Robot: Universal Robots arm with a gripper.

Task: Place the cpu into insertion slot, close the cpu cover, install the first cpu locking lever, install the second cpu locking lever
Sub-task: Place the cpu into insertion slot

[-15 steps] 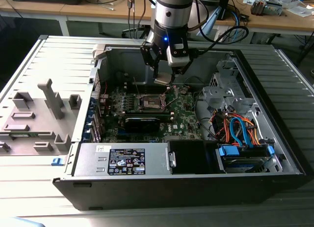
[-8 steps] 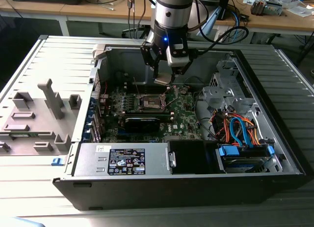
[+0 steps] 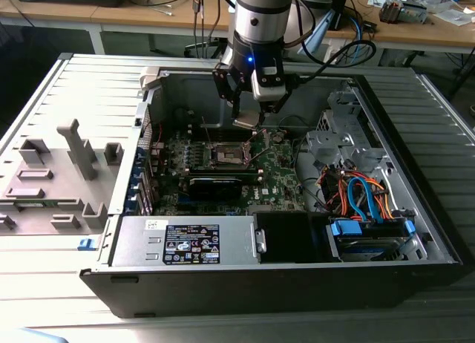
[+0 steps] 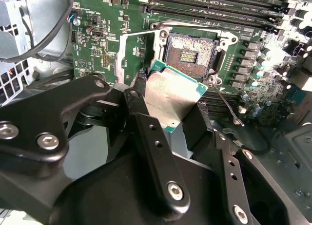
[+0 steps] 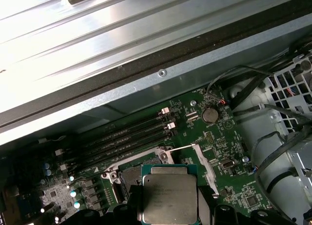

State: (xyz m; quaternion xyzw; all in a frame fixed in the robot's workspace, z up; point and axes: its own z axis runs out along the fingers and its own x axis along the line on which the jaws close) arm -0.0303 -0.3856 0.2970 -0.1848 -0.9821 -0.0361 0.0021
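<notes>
The cpu [image 4: 170,96], a flat square chip with a silver top, hangs tilted in my gripper [image 4: 168,113], which is shut on it by two opposite edges. In the exterior view the gripper [image 3: 249,111] holds the cpu [image 3: 247,122] above the green board, a little behind the insertion slot [image 3: 228,156]. The insertion slot [image 4: 190,52] lies open with its dark centre bare. The cpu cover [image 4: 132,54] stands swung up beside it. A thin locking lever [image 4: 227,106] sticks out loose at the socket's corner. In the first wrist view the cpu [image 5: 169,198] overlaps the insertion slot [image 5: 127,176].
Memory slots [image 4: 219,6] run along one side of the socket. The case wall [image 5: 146,84] rises behind the board. A power supply [image 3: 185,243] and a drive bay with coloured cables [image 3: 364,202] sit at the front. A grey plastic fixture [image 3: 59,172] lies on the exterior view's left.
</notes>
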